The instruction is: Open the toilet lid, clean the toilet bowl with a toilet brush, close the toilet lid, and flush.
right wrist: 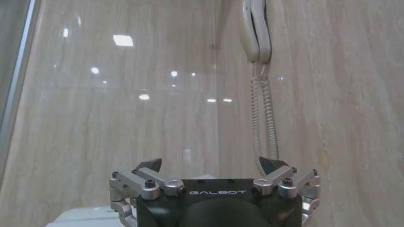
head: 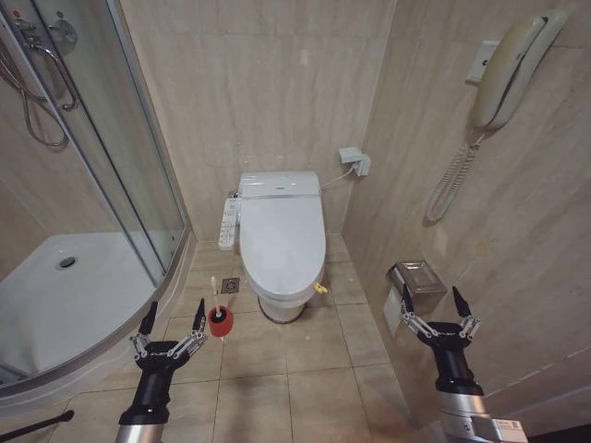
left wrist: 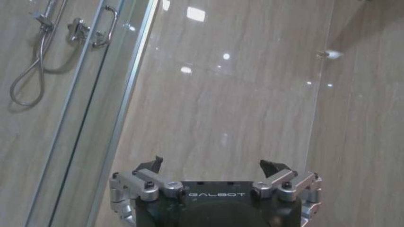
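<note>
Both grippers, left (head: 173, 323) and right (head: 440, 308), hover spread and empty; the toilet lid (head: 281, 242) lies shut, and reaching carelessly could topple the nearby toilet brush (head: 217, 310).

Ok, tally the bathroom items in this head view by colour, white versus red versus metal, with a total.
White: at least 5, toilet lid, wall phone, brush handle, bidet control panel, wall socket box
Red: 1, brush holder
Metal: at least 3, paper holder, shower handle, floor drain
Total: at least 9
</note>
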Robot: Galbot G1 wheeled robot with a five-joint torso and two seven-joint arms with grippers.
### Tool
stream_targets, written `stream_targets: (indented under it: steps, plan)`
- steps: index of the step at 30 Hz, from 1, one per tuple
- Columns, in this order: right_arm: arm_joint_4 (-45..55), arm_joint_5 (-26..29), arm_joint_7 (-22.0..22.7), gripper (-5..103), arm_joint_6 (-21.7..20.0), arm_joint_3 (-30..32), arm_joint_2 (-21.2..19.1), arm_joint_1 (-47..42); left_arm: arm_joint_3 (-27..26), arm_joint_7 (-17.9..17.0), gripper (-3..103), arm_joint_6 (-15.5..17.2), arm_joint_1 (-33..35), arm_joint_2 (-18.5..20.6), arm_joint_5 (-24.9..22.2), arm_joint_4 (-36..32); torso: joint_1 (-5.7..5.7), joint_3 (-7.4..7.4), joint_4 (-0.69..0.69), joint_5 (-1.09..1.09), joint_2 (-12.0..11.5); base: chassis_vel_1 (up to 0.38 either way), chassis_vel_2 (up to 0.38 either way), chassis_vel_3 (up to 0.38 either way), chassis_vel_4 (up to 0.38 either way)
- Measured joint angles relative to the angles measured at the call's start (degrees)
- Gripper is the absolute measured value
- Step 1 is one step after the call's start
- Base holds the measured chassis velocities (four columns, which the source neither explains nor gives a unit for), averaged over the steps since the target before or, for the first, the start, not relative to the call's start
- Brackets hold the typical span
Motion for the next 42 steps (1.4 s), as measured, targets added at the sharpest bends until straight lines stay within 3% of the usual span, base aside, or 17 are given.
stream_targets:
  steps: [8, 17, 42]
  plan:
    - [0.13, -0.36, -1.61, 100, 0.98, -0.79, 1.24, 0.26, -0.94, -0.01, 100, -0.01, 0.26, 0.57, -0.28, -0.58, 0.00, 0.00, 0.00, -0.01, 0.00, 0.000, 0.000, 0.000, 0.000]
    - [-0.83, -1.11, -1.70, 100, 1.24, -1.53, 2.27, 0.95, -0.87, -0.13, 100, 0.02, -2.34, 0.83, -1.26, 3.65, -0.01, -0.01, 0.00, 0.00, 0.01, -0.029, 0.019, 0.022, -0.023]
    - [-0.65, 1.45, -2.07, 100, 2.00, -0.64, 3.25, 2.03, 0.04, -0.02, 100, -0.23, -2.84, 0.64, -0.99, 5.75, 0.07, 0.03, 0.01, 0.00, -0.02, -0.188, 0.195, 0.188, -0.189]
